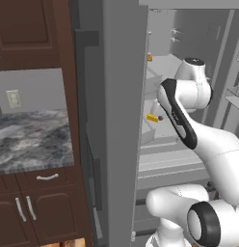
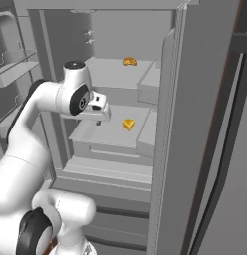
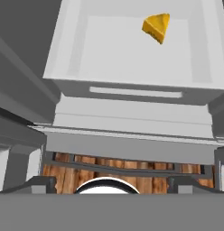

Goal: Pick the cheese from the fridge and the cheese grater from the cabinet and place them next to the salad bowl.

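Observation:
The cheese (image 2: 128,124) is a small yellow-orange wedge lying on a pale middle shelf (image 2: 108,134) of the open fridge (image 2: 130,30). My gripper (image 2: 99,120) hovers over the left front part of that shelf, to the left of the wedge and apart from it. It is open, with nothing between its fingers. In the hand view the cheese (image 3: 157,27) lies far up and to the right on the shelf (image 3: 100,49). From the left side the cheese (image 1: 152,117) peeks out beside my forearm. The cheese grater and the salad bowl are out of view.
A small orange item (image 2: 129,61) sits on the shelf above. The fridge's grey door (image 1: 122,120) stands edge-on left of the arm. Further left are a marble counter (image 1: 30,140), a brown wall cabinet (image 1: 30,29) and drawer units (image 1: 44,202).

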